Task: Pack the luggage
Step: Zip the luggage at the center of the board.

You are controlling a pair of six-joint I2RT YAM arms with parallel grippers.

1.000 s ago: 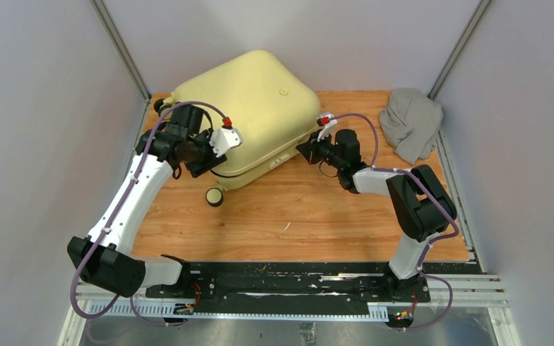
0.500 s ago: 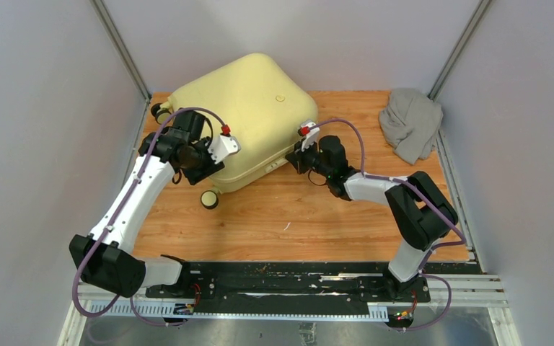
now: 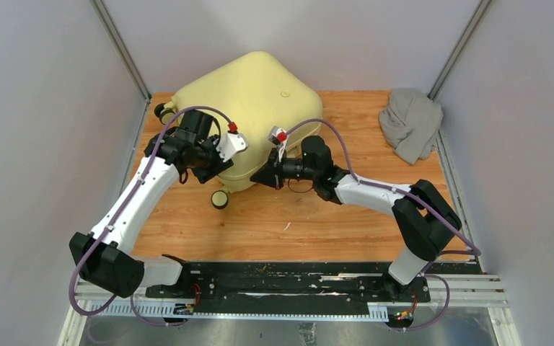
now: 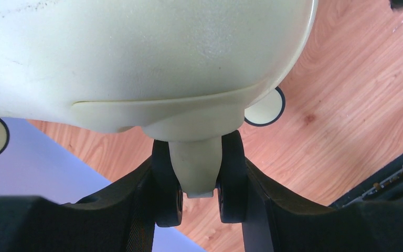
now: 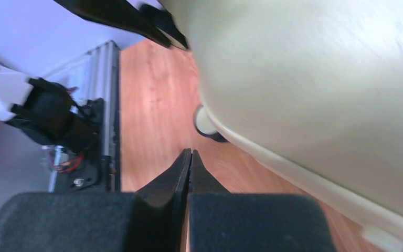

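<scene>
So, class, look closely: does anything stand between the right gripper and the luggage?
Nothing visible. The right gripper, fingers shut, sits just beside the luggage, with only bare wooden table between them.

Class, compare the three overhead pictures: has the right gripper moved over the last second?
Yes. The right gripper has moved left along the luggage's near side, away from the grey cloth, which has not shifted.

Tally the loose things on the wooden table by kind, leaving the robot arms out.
Pale yellow hard-shell suitcase: 1
Crumpled grey cloth garment: 1
Total: 2
</scene>
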